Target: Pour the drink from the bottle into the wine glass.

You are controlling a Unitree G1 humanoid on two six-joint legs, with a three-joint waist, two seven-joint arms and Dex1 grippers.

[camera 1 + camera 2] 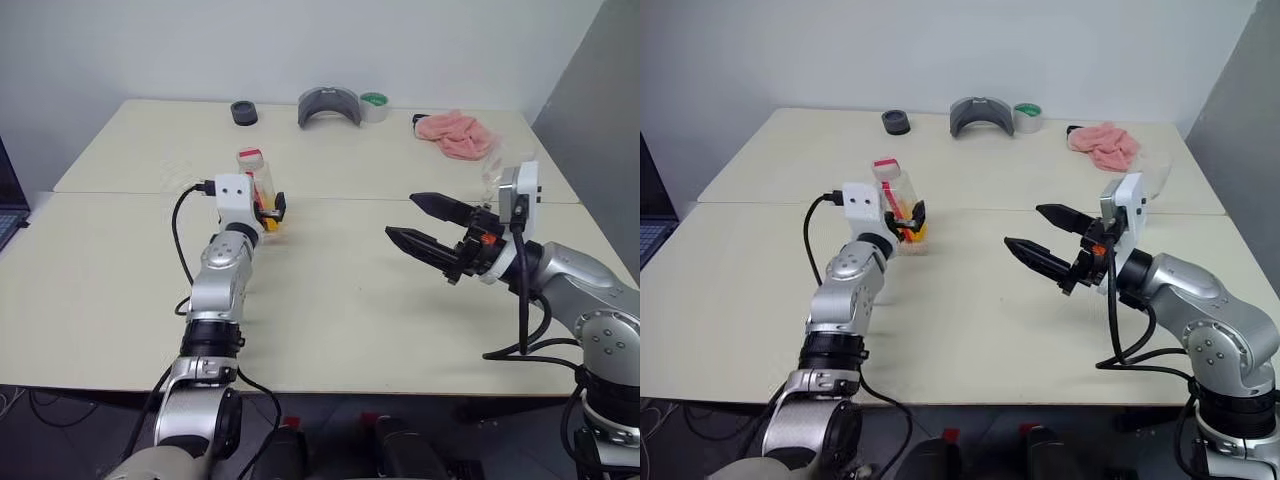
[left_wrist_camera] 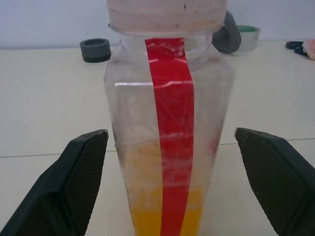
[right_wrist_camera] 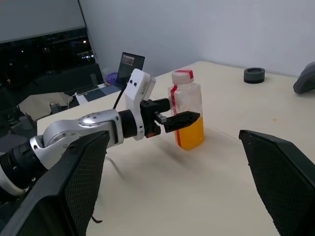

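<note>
1. My left gripper [image 3: 179,120] is level and spread wide, one finger [image 2: 74,172] on each side of the bottle [image 2: 170,128]; in the left wrist view there is a clear gap between each finger and the bottle's wall, so I am around it, not gripping it.
2. The bottle stands upright on the table [image 1: 330,300], near the seam between the two tabletops, its cap [image 1: 250,155] on.
3. The drink [image 3: 191,135] is orange and fills only the lower part of the bottle; a red strip [image 2: 172,123] runs down its face.
4. My right gripper [image 1: 425,225] hangs above the table well to the right of the bottle, pointing toward my left, its two fingers wide apart and holding nothing.
5. The glass [image 1: 497,168] stands on the table's right side, behind my right wrist and close to a pink cloth [image 1: 458,133]; it is clear and hard to make out, and I cannot tell whether anything is in it.
6. Along the table's far edge sit a dark round object [image 1: 244,113], a grey curved object [image 1: 328,106] and a tape roll [image 1: 374,105].
7. A laptop [image 3: 129,66] stands open off the table's left end.
</note>
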